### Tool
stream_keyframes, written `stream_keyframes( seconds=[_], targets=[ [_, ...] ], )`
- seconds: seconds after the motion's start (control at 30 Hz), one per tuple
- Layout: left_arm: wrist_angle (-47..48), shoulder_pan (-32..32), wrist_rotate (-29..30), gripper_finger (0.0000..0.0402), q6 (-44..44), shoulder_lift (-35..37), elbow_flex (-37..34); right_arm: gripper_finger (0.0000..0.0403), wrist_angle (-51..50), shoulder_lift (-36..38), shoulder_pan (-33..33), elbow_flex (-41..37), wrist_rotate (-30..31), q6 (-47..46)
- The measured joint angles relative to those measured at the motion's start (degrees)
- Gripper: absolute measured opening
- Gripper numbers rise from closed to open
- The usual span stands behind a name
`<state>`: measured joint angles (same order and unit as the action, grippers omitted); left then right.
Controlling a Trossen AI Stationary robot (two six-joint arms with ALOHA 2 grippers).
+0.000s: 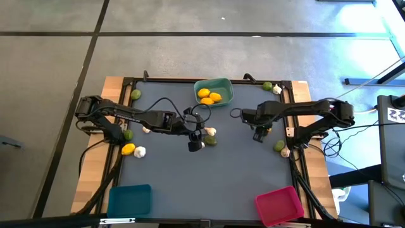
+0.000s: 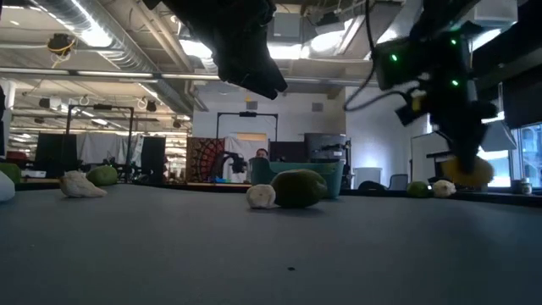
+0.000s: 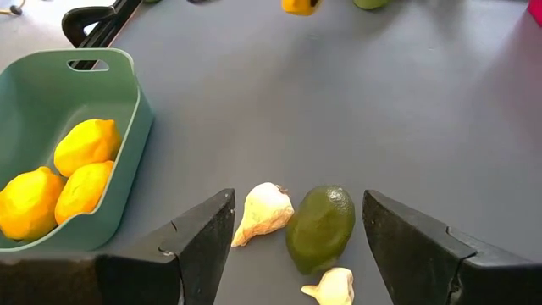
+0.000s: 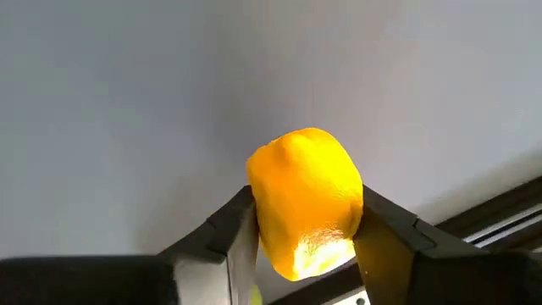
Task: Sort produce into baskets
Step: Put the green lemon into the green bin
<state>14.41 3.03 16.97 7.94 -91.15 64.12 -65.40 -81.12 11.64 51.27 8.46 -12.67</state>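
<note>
My right gripper [image 4: 306,229] is shut on a yellow lemon [image 4: 306,199] near the table's right side [image 1: 261,133], above the mat in the low view [image 2: 467,172]. My left gripper [image 3: 296,246] hangs open at mid-table [image 1: 195,140], well above a green lime [image 3: 320,227] and two white garlic bulbs [image 3: 264,212] [image 3: 334,286] that lie on the mat; its fingers touch none of them. The teal basket [image 1: 226,84] at the far edge holds three lemons [image 3: 85,144]. My right gripper pinches the lemon between its two fingers, one on each opposite side [image 4: 271,212]. The fingers come from above and point down. The lemon bulges out beyond the fingertips and hangs clear of the table.
The blue basket [image 1: 130,200] stands at the near left and the pink basket [image 1: 278,206] at the near right. Loose limes, garlic and a lemon [image 1: 128,149] lie along the left edge, and more lie at the far right corner [image 1: 267,86] and right edge [image 1: 279,146].
</note>
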Motion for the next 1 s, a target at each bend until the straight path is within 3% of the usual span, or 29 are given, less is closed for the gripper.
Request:
stream_keyframes(
  seconds=[0.27, 0.87, 1.0],
  targets=[
    [0.0, 0.0, 0.0, 0.0255, 0.0, 0.0, 0.0, 0.0156, 8.2, 0.0, 0.0, 4.6, 1.6, 4.0],
    [0.0, 0.0, 0.0, 0.0255, 0.0, 0.0, 0.0, 0.0156, 40.5, -0.2, 0.0, 4.7, 2.7, 12.1],
    [0.0, 0.0, 0.0, 0.0255, -0.5, 0.0, 0.0, 0.0156, 45.6, -0.2, 0.0, 4.7, 6.1, 14.1]
  ],
)
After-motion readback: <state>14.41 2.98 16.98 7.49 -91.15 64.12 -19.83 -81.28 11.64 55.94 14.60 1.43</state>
